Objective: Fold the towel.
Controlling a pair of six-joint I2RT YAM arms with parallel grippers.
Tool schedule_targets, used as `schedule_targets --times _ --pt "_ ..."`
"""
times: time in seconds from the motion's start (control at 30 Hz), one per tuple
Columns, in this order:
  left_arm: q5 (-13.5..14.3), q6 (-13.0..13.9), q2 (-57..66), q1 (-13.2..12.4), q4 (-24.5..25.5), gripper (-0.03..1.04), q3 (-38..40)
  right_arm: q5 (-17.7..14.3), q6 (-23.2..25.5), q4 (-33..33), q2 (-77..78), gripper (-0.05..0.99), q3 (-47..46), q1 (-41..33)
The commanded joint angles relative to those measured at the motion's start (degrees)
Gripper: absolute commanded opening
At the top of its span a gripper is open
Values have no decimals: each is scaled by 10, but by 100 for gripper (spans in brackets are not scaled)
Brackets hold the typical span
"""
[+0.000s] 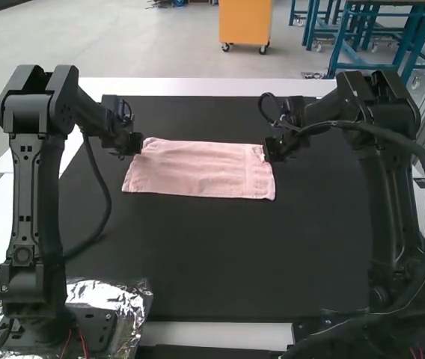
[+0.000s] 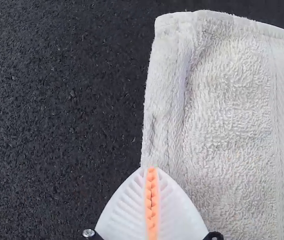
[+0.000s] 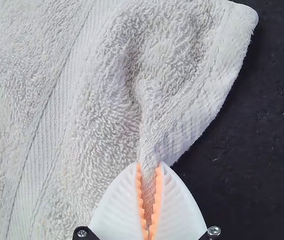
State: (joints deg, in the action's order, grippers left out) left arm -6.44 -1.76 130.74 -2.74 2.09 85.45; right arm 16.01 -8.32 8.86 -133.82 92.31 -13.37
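One towel (image 1: 197, 170), pink, spread low and wide, twelve o'clock of the mat's centre. Long sides run nine to three; layers can't be counted from here. Lying flat there, it is within reach of both arms.

Left gripper (image 2: 151, 169) at the towel's ten o'clock, by a side hem. Fingers brought together, no cloth seen between them; whether a sliver is nipped at the tips, can't tell. Right gripper (image 3: 150, 164) at two o'clock, closed, a ridge of towel pinched between its fingers near the edge. The cloth puckers up into that grip, a nearby corner lying free.

Placing at both far corners suggests a paired hold, to bring the far side towards six without twist. If the left has nothing, the fold would likely skew.

Mat (image 1: 220, 254) dark, probably for grip beneath the cloth. White table (image 1: 197, 86) beyond it. Left arm (image 1: 27, 194) based at seven, on crumpled foil (image 1: 134, 299); right arm (image 1: 383, 202) at five.
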Motion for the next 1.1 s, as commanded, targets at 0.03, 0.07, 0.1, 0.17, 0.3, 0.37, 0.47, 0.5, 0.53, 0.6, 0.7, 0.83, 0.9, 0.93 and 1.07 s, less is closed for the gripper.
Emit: schedule_targets --times 0.03,0.07,0.1,0.17,0.3,0.37,0.47,0.5,0.53,0.6,0.7,0.83,0.9,0.93,1.07 --pt "-34 0 -47 -2 9 2 0 31 12 9 37 -2 28 1" --pt "-35 1 -51 -2 13 2 0 31 13 11 40 -2 30 1" --pt "-36 1 -54 -2 13 2 -2 32 13 13 42 -2 32 1" --pt "-38 1 -62 -3 15 2 -2 32 16 16 45 -2 33 1" --pt "-38 4 -68 -4 23 2 -5 38 15 26 49 -2 30 1" --pt "-36 10 -61 -5 17 2 -7 39 14 27 48 -2 25 1" --pt "-31 22 -47 -4 25 32 -4 43 14 27 48 -2 19 1" --pt "-27 20 -44 -4 27 49 -4 45 14 27 48 -2 18 2" --pt "-20 19 -39 -6 26 58 -5 46 14 27 47 -2 17 1" --pt "-10 18 -30 -6 18 75 -6 47 14 27 48 -2 14 1" --pt "-2 18 -16 -7 18 85 -4 48 14 27 48 -2 10 1" --pt "17 18 2 -6 13 90 -3 50 14 25 47 -2 8 4" --pt "18 19 12 -5 10 90 -3 54 14 25 46 -2 8 5" --pt "18 19 17 -5 10 89 -4 54 14 25 46 -2 8 6" --pt "7 18 32 -8 5 3 -11 56 14 25 45 -2 5 10"
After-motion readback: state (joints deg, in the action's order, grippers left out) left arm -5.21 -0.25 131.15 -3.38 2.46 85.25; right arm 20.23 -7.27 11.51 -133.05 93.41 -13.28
